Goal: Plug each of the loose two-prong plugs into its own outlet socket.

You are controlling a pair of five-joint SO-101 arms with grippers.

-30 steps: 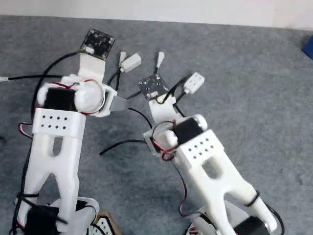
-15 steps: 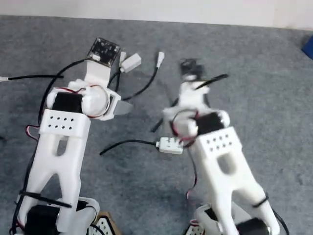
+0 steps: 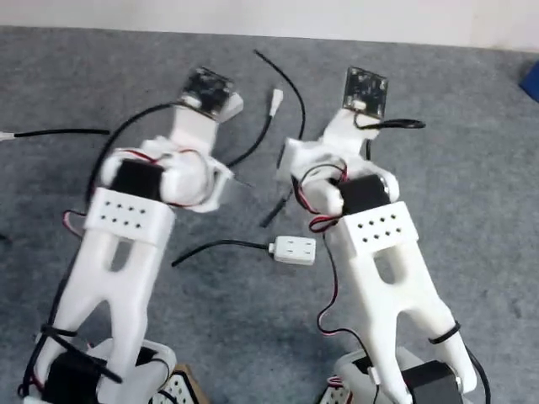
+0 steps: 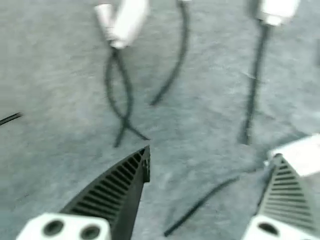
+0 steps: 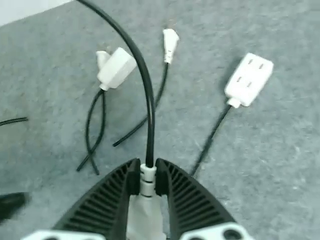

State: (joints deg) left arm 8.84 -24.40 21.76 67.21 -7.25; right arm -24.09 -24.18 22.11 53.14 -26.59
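Pinching a white cord end point(image 5: 142, 205), probably a plug though hard to make out, in the right hand point(image 5: 146, 167), fingers pressed tight on it, with its black cord point(image 5: 145, 95) running up and away over the grey tabletop point(image 5: 280, 165). Holding the left hand point(image 4: 211, 155) spread wide above the tabletop, gripping nothing. Lying loose beyond: a chunky white outlet socket on its side, a slim white plug point(image 5: 170, 39) near it, and a white outlet socket point(image 3: 293, 250) flat between the two arms in the high view.
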